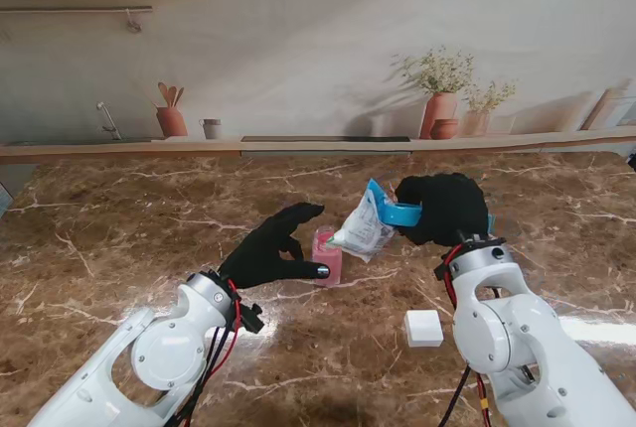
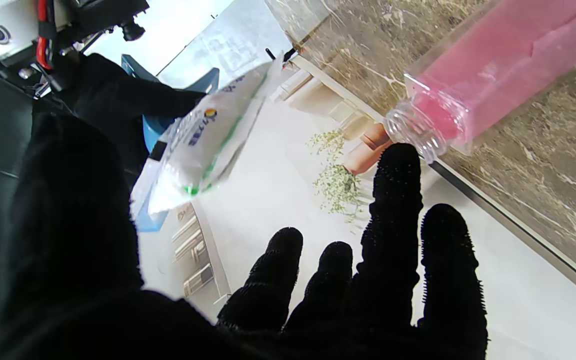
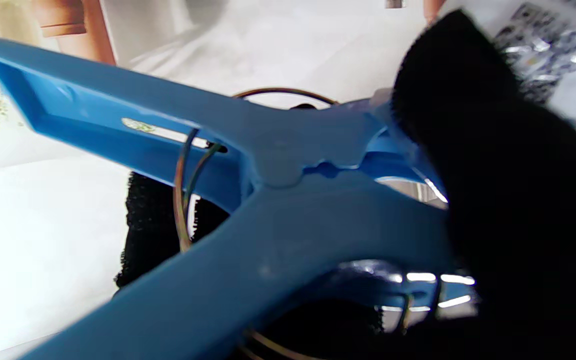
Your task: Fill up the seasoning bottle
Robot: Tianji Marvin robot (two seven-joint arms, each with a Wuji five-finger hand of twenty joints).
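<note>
Figure: pouring stage, both hands at mid-table. The seasoning bottle (image 1: 327,256), clear-walled and pink inside, stands upright on the marble table (image 1: 119,238), its long axis vertical and its uncapped threaded mouth (image 2: 410,131) pointing up. The left hand (image 1: 266,251) sits just beside it on the left; in the stand view the fingers curve round the near side and a fingertip (image 1: 321,270) seems to touch the lower wall, though the left wrist view shows the fingers (image 2: 398,200) spread and mostly clear of the bottle, so it is not gripping.

The right hand (image 1: 444,208) is closed on a blue clip (image 1: 399,212), which clamps a white seasoning bag (image 1: 362,231). The bag hangs tilted, long axis sloping down toward the robot's left, its lower corner just over the bottle's mouth.

To do this step well, judging from the layout: keep the bag's corner centred over the narrow mouth, tilt slowly so the flow does not overshoot, and have the left hand steady the bottle against tipping. A small white block (image 1: 423,328), perhaps the cap, lies near the right arm, apart from the bottle.
</note>
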